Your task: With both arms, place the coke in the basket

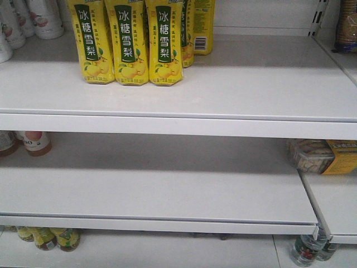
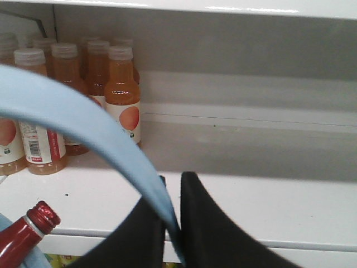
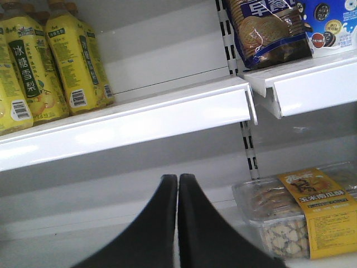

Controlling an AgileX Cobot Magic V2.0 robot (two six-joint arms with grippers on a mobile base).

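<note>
One coke (image 2: 25, 237) shows at the lower left of the left wrist view (red cap, red label). The left gripper (image 2: 172, 223) pinches one pale blue basket handle (image 2: 83, 120); the right gripper (image 3: 177, 192) is closed, empty, before a bare stretch of shelf.

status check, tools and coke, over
Left tool shut on basket handle. Right tool shut, empty. Coke low beside the handle. Nothing in the way.

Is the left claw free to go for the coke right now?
Probably not: the left claw is shut on the basket's blue handle, though the coke sits close by, lower left.
</note>
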